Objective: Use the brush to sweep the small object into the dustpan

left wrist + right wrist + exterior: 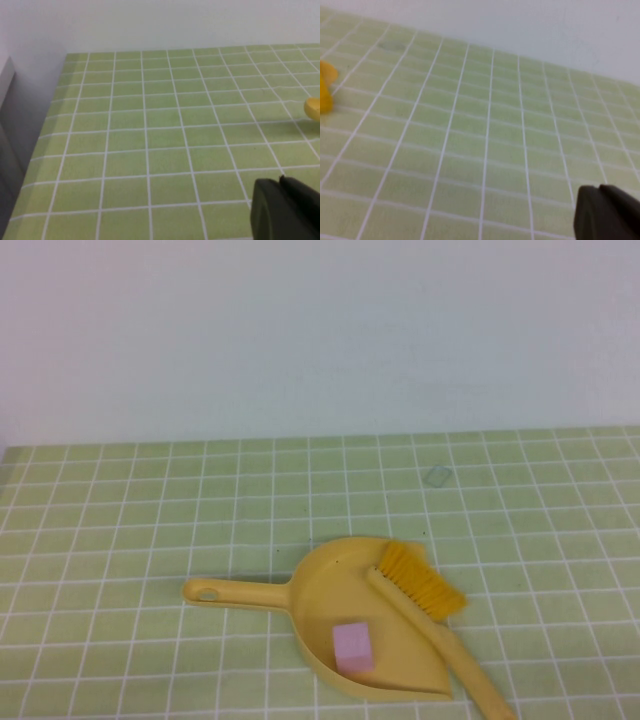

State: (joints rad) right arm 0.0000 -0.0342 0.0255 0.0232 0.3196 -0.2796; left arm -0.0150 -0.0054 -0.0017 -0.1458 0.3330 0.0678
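In the high view a yellow dustpan (330,585) lies on the green tiled table, handle pointing left. A small pink cube (352,647) sits inside its pan. A yellow brush (425,585) lies across the pan's right side, bristles toward the back and handle running to the front edge. Neither gripper shows in the high view. My left gripper (283,181) shows in the left wrist view, shut and empty, well away from the dustpan's handle end (312,107). My right gripper (598,191) shows in the right wrist view, shut and empty, over bare tiles.
The white wall runs along the table's back edge (320,438). A small clear scrap (437,476) lies on the tiles at the back right. A yellow bit (326,92) shows at the edge of the right wrist view. The table's left edge (47,115) borders the wall.
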